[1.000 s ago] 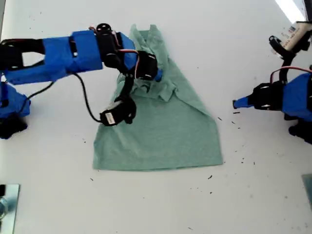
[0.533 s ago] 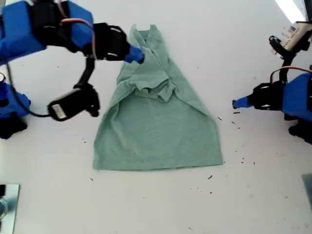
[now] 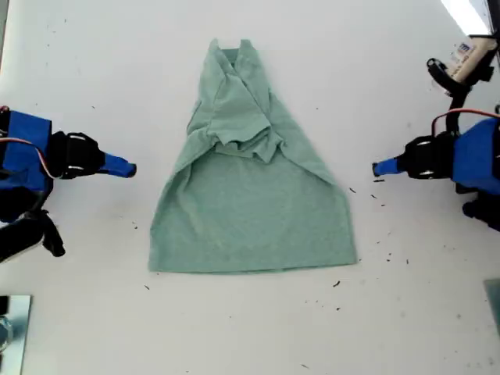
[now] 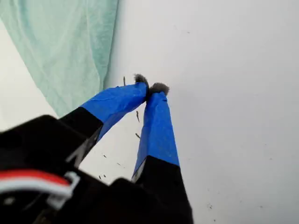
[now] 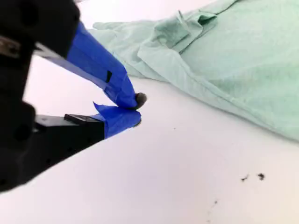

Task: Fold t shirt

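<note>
A second ago my second gripper (image 3: 129,169) was over the t shirt (image 3: 250,203), low on the bunched cloth around the sleeves. It has since pulled right off the shirt and now sits clear of the shirt's edge, on the exterior view's left, with bare table (image 3: 375,312) between its tip and the cloth. I read that as the sleeve tuck being done and let go. Both sleeves lie turned in over the chest, so the shirt narrows toward the collar and flares toward the hem. The fold is only partly made: the body is still full length and wants doubling over. The shirt lies flat in the middle of the table between the two arms, collar away from the camera, hem toward it. My second gripper points at the shirt, held low and level, claw closed on nothing, tips together. My first gripper (image 3: 378,166) waits off the shirt's other side, on the exterior view's right, also aimed at the cloth, its claw pinched closed and empty.
</note>
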Controlling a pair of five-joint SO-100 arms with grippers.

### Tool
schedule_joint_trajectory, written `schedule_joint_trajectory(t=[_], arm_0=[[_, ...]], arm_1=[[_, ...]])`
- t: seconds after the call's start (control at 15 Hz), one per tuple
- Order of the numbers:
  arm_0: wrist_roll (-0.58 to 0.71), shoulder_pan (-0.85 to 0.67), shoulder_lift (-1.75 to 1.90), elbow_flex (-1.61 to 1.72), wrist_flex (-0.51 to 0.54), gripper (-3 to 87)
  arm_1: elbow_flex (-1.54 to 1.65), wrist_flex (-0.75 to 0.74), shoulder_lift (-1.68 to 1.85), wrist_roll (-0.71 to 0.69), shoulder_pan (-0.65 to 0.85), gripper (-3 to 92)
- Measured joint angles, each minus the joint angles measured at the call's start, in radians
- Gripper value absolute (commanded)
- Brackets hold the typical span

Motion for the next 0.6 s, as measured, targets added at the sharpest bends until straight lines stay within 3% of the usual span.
schedule_joint_trajectory(t=[0.13, 0.27, 0.33, 0.47, 0.6], arm_0=[[-0.038, 0.040, 0.144, 0.063, 0.018, -0.3], [-0.038, 0.043, 0.137, 0.075, 0.018, -0.3], [-0.037, 0.041, 0.146, 0.075, 0.018, -0.3], [-0.028, 0.041, 0.147, 0.077, 0.018, -0.3], [-0.021, 0.041, 0.155, 0.078, 0.018, -0.3]], arm_1=[[-0.164, 0.078, -0.169, -0.048, 0.002, 2.5], [-0.580, 0.207, -0.618, -0.117, -0.038, 3.8], [-0.828, 0.301, -0.850, -0.149, -0.061, 19.2], [-1.272, 0.403, -1.223, -0.233, -0.103, 23.4], [-1.459, 0.411, -1.367, -0.253, -0.120, 27.7]])
